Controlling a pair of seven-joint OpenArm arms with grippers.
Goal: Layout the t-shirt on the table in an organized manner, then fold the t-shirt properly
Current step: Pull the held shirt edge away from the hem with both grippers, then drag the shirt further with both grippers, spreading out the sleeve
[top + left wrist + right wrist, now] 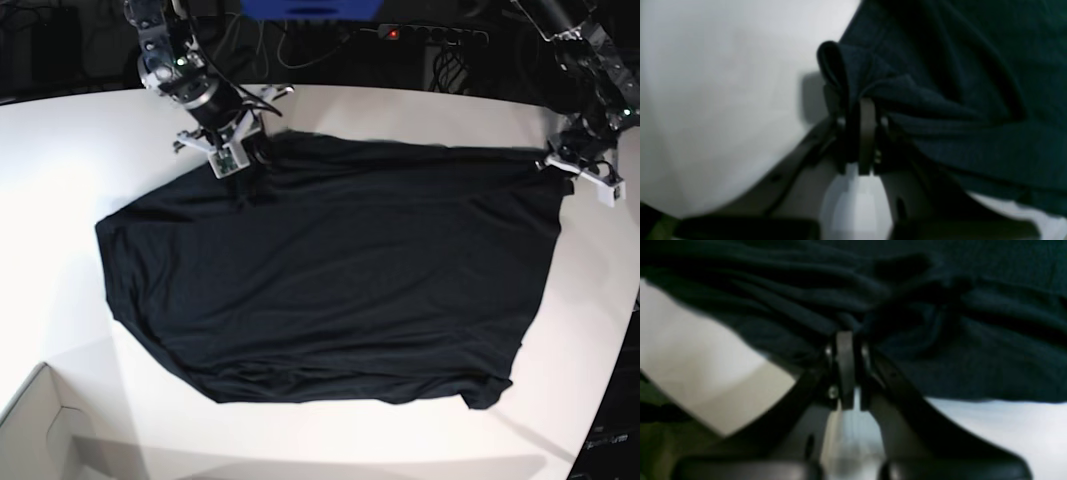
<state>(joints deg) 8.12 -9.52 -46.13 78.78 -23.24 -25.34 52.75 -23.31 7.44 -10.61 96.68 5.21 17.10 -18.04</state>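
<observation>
Two end effectors, left end effector (556,163) and right end effector (247,160), pinch one t-shirt (330,270).

Setting: robotics lab bench, judging by a large white curved surface (80,150) flanked by two mounted robot arms, tangled cables and a power strip (432,35) with a red light behind it.

Base view evenly lit, table (400,110) bright white w/ soft shadows near box corner (45,430), both wrist views dim, blurred, close parts out of focus, t-shirt (330,270) detail lost in dark.
</observation>
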